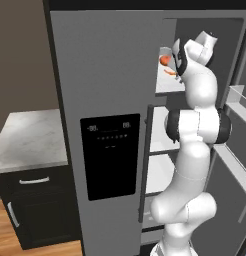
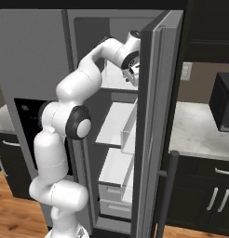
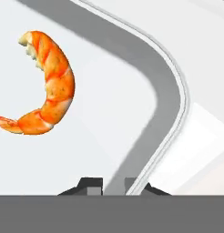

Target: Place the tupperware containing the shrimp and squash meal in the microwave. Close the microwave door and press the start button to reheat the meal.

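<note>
My arm reaches into the open refrigerator, up to the top shelf. In the hand view the tupperware (image 3: pixel 170 82) shows its pale floor and a curved raised rim at one corner. An orange shrimp (image 3: pixel 54 77) lies inside it. My gripper (image 3: pixel 113 184) has its two finger tips close on either side of the rim wall, shut on it. From the left base view the gripper (image 1: pixel 179 70) is at the tray's edge beside the red-orange meal (image 1: pixel 166 59). The black microwave (image 2: pixel 223 102) stands on the counter at the far right; its door cannot be made out.
The refrigerator's right door (image 2: pixel 153 116) stands open close beside my wrist, its door shelves (image 1: pixel 240 100) jutting inward. The left door with a black dispenser panel (image 1: pixel 110 155) is closed. Marble counters (image 1: pixel 25 140) (image 2: pixel 200 130) flank the refrigerator over dark cabinets.
</note>
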